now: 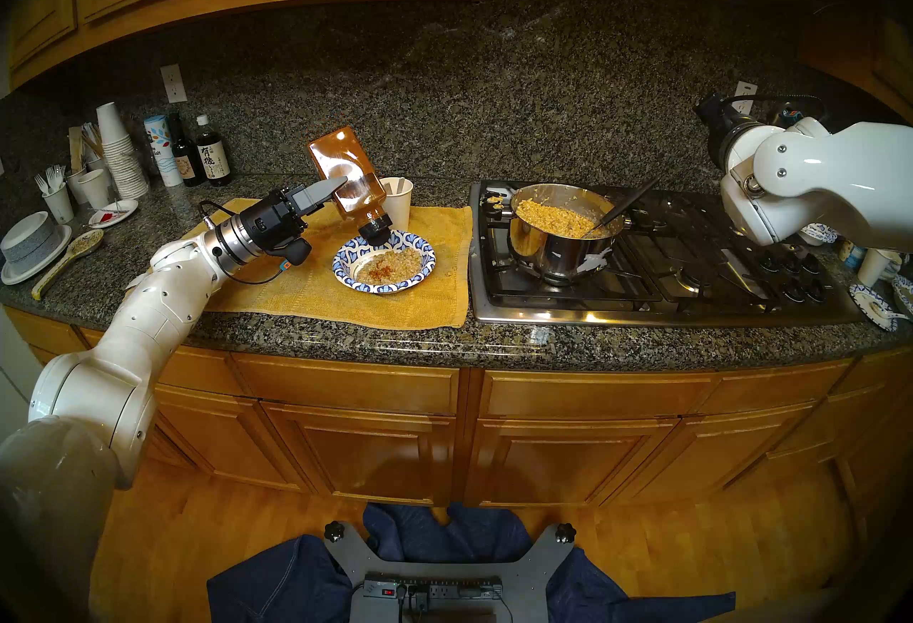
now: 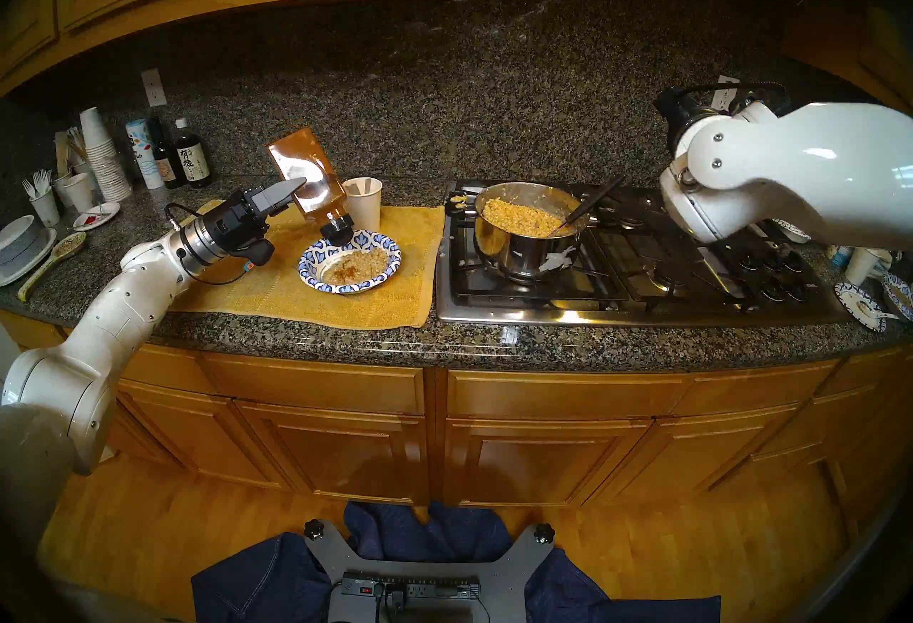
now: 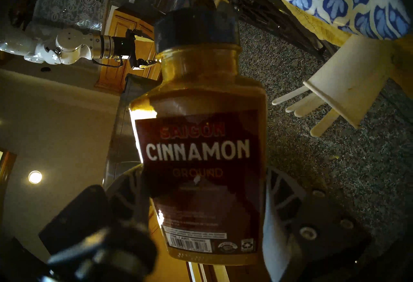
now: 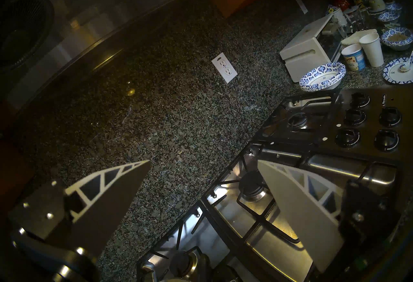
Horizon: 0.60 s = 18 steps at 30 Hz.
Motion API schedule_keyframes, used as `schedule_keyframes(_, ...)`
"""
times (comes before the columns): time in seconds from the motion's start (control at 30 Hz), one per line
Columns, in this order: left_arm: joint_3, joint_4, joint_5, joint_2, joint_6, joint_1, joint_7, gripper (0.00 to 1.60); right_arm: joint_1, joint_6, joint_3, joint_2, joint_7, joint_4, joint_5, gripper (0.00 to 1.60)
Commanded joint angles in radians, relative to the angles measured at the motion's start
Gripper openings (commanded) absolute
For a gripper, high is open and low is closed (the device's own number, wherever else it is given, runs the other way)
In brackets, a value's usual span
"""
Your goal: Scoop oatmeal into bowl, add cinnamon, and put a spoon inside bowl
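One shallow disposable bowl with a blue-and-white leaf-patterned rim (image 1: 384,262) is taken as the landmark; it is set on one yellow cloth mat (image 1: 420,296). One portion of lumpy tan oatmeal (image 1: 390,264) is seen inside the bowl, dusted with an orange-brown patch near its middle. One tall clear plastic cinnamon jar with a dark lid and dark red label (image 1: 346,180) is held tipped, lid down, just above the bowl's far rim. The jar is clamped at its sides by the left gripper (image 1: 341,189), jaws pressed against it. One white paper cup of flat wooden sticks (image 1: 396,202) is placed just behind the bowl; four stick ends are counted in the left wrist view. One steel pot of oatmeal (image 1: 558,231), with one dark-handled serving spoon (image 1: 622,207) in it, is seen right of the bowl on the black gas cooktop (image 1: 667,281). The right gripper (image 4: 203,187) is held empty, jaws spread wide, far right of the bowl above the cooktop. Two dark sauce bottles (image 1: 197,157) are seen far left of the bowl. The small white spoon is seen on a blue-and-white plate far right of the bowl
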Motion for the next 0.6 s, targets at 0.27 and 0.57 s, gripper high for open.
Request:
schedule_keyframes(0.27, -0.064, -0.032, -0.037, -0.055, 0.009, -0.126, -0.065, 0.0, 0.03, 0.0, 0.016, -0.001, -0.031, 0.011, -0.01, 1.6)
schedule_keyframes(0.57, -0.078, -0.058, -0.045, -0.063, -0.025, -0.084, -0.073, 0.0, 0.032, 0.0, 0.02, -0.001, -0.055, 0.009, -0.022, 1.6)
